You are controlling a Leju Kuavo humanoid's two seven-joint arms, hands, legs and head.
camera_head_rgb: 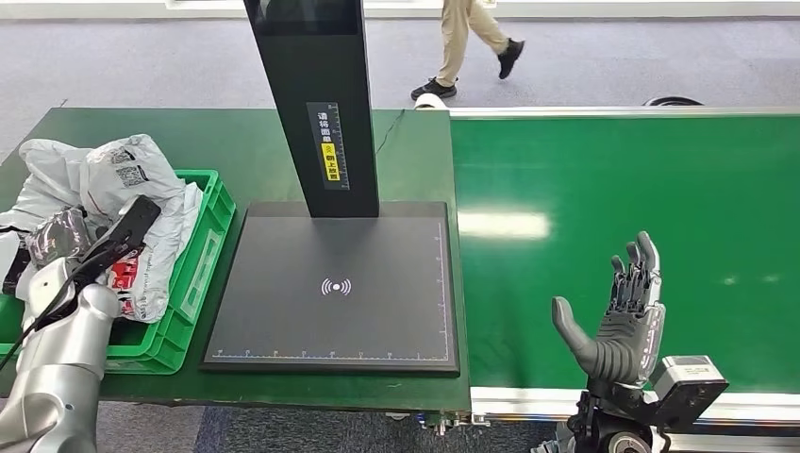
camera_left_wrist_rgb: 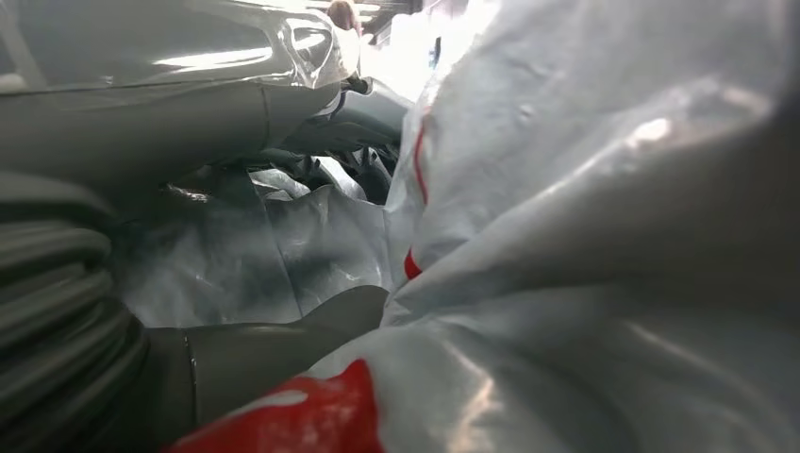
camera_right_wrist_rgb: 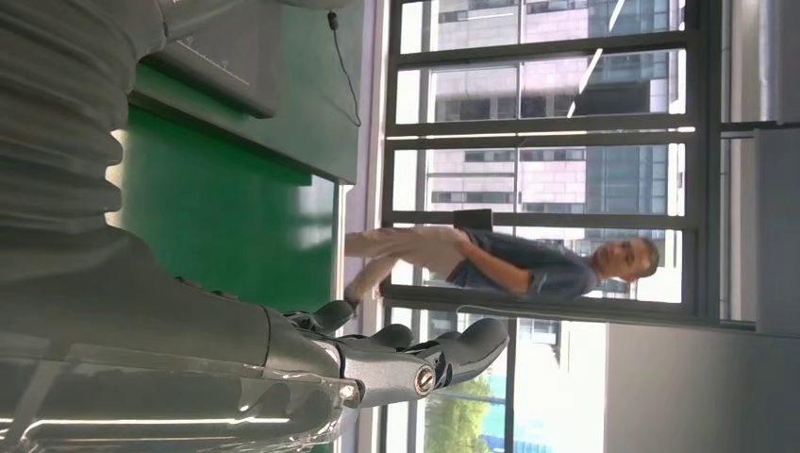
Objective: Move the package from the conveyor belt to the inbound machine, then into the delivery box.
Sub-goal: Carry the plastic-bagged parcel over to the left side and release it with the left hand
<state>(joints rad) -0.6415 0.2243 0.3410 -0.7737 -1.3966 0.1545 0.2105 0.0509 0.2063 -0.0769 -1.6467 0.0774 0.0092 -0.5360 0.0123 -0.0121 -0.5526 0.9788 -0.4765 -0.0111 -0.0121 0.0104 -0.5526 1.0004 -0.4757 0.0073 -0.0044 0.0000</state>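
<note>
A white plastic package with red print lies in the green delivery box at the left, reaching over its far wall among several other grey and white bags. My left hand reaches into that box. In the left wrist view its thumb lies against the package, and a finger shows at the top left. My right hand is raised, palm sideways and fingers spread, holding nothing, over the near edge of the green conveyor belt. The inbound machine's black platform is bare.
The machine's black post rises behind the platform. A person walks across the floor beyond the table and also appears in the right wrist view in front of large windows. The belt's metal rim runs along the front.
</note>
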